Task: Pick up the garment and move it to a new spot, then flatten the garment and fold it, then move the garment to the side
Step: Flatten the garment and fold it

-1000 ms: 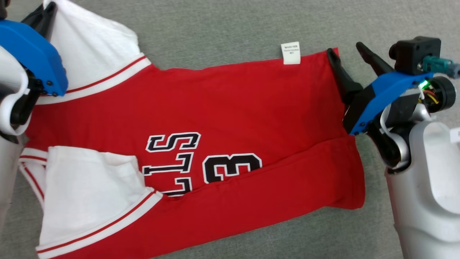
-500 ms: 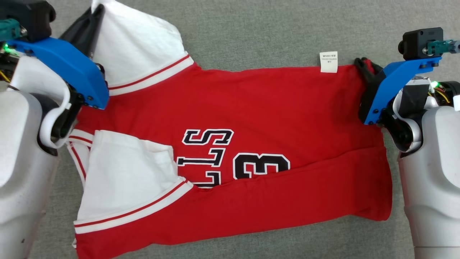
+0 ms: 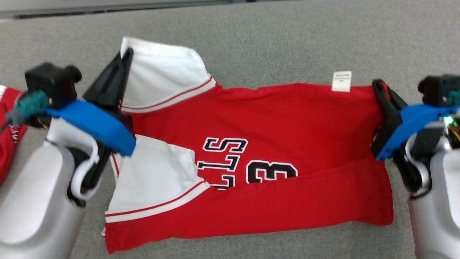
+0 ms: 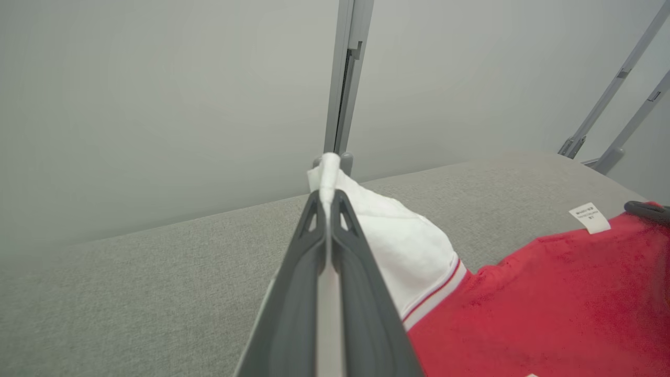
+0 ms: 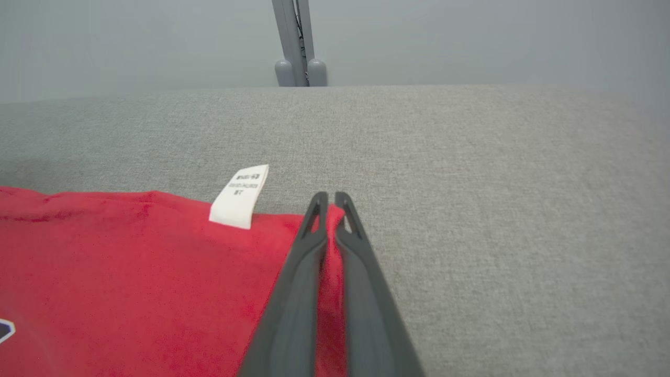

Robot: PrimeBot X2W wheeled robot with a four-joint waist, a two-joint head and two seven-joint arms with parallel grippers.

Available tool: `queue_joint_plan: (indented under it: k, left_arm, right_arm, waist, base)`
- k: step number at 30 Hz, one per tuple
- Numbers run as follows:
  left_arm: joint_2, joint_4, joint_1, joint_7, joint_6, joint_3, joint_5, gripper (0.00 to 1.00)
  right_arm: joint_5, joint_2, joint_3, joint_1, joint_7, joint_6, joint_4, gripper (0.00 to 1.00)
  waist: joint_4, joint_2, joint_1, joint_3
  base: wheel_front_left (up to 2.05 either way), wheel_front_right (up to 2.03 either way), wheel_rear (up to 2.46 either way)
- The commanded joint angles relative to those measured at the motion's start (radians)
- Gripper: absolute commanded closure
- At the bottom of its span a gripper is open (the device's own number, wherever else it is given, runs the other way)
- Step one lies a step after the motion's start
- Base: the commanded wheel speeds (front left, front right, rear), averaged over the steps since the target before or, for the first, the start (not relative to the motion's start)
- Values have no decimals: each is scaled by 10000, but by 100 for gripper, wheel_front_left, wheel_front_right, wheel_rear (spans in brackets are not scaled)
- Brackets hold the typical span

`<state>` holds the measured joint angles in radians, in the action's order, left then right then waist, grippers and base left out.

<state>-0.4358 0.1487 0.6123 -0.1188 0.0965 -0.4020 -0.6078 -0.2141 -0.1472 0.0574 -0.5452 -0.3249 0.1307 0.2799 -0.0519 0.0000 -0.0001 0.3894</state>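
**Item:** garment (image 3: 273, 144), a red jersey with white sleeves and black-and-white lettering.

**Location:** spread sideways on the grey desk (image 3: 287, 36), in the middle of the head view. The sleeve end lies toward 9 o'clock and the hem toward 3 o'clock.

**Condition:** the near long edge is already turned up as a folded band (image 3: 287, 212) along 6 o'clock, covering the foot of the lettering. The far edge at 12 o'clock lies unfolded, and a care label (image 3: 341, 81) pokes off it.

**Left tool** (image 3: 126, 54): at 10 o'clock, clenched on the far sleeve (image 3: 165, 72). In the left wrist view white cloth is pinched between the fingers and stands out past the tips.

**Right tool** (image 3: 378, 86): at 2 o'clock, clenched on the far hem corner, with red cloth caught between the fingers.

**Step in hand (judged):** the second lengthwise fold, bringing the far edge over toward 6 o'clock.

**Handling notes:**
- Raise both tools together and level, so the far edge hangs straight between them.
- Hold a light stretch from 9 to 3 o'clock; slack would probably wrinkle the chest panel.
- Lift only enough to clear the cloth beneath, or the near band may drag open.
- Carry both ends toward 6 o'clock at one pace and lay the edge parallel to the band.
- The sleeve grip holds little cloth and is likely the first to slip.
- Release only once the cloth rests flat.

**Also noted:** a second red cloth (image 3: 9, 136) at the 9 o'clock edge, apart from the work.
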Motion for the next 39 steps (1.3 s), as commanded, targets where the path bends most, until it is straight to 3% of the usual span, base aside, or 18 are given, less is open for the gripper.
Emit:
queue_joint_plan:
  k: [1, 11, 19, 20, 21, 22, 23, 24, 25, 32, 35, 39]
  left_arm:
    - [-27, -352, -552, 252, -119, 72, -84, 100]
    - [207, -1527, -4125, 1537, -1048, 238, -476, 100]
    - [794, -881, -5580, 2697, -1219, 217, -750, 100]
    - [878, -749, -5680, 2870, -1195, 209, -777, 100]
    - [1030, -465, -5792, 3189, -1188, 215, -717, 100]
    - [1114, -328, -5854, 3329, -1157, 217, -689, 86]
    - [1203, -206, -5913, 3455, -1135, 251, -706, 64]
    - [1318, -130, -5984, 3566, -1072, 313, -771, 16]
    - [1441, -66, -6080, 3651, -1023, 424, -845, 0]
    - [2195, -721, -6581, 3849, -764, 1930, -567, 0]
    - [2693, -1258, -6868, 3846, -600, 2950, 321, 0]
    - [2926, -1447, -6851, 3848, -590, 3379, 1111, 0]
  right_arm:
    - [54, 38, 103, 548, 252, 3, -277, 100]
    - [128, 656, 1089, 3179, 882, 3, -1674, 100]
    - [52, 931, 1298, 4345, 1220, 1, -1629, 99]
    - [106, 945, 1309, 4444, 1288, 1, -1580, 83]
    - [154, 962, 1297, 4614, 1478, 1, -1480, 16]
    - [53, 965, 1268, 4689, 1577, 1, -1419, 0]
    - [-109, 965, 1237, 4787, 1674, 1, -1342, 0]
    - [-215, 966, 1213, 4880, 1775, 1, -1272, 0]
    - [-347, 965, 1217, 4986, 1873, 1, -1211, 0]
    - [-577, 964, 1595, 5514, 2440, 3, -938, 0]
    - [-262, 967, 1835, 5401, 2723, 3, -869, 0]
    - [-84, 965, 1869, 5194, 2907, 3, -808, 0]
  waist:
    - [16, 0, 1, -270]
    - [370, 0, 1, -1340]
    - [461, 0, 1, -1778]
    - [474, 0, 1, -1820]
    - [505, 0, 1, -1908]
    - [519, 0, 1, -1952]
    - [537, 0, 1, -1996]
    - [553, 0, 1, -2032]
    - [568, 0, 1, -2057]
    - [716, 0, 1, -2135]
    - [774, 0, 1, -2153]
    - [845, 0, 1, -2166]
  base:
    - [0, 0, 0]
    - [0, 0, 0]
    - [0, 0, 0]
    - [0, 0, 0]
    - [0, 0, 0]
    - [0, 0, 0]
    - [0, 0, 0]
    - [0, 0, 0]
    - [0, 0, 0]
    - [0, 0, 0]
    - [0, 0, 0]
    - [0, 0, 0]
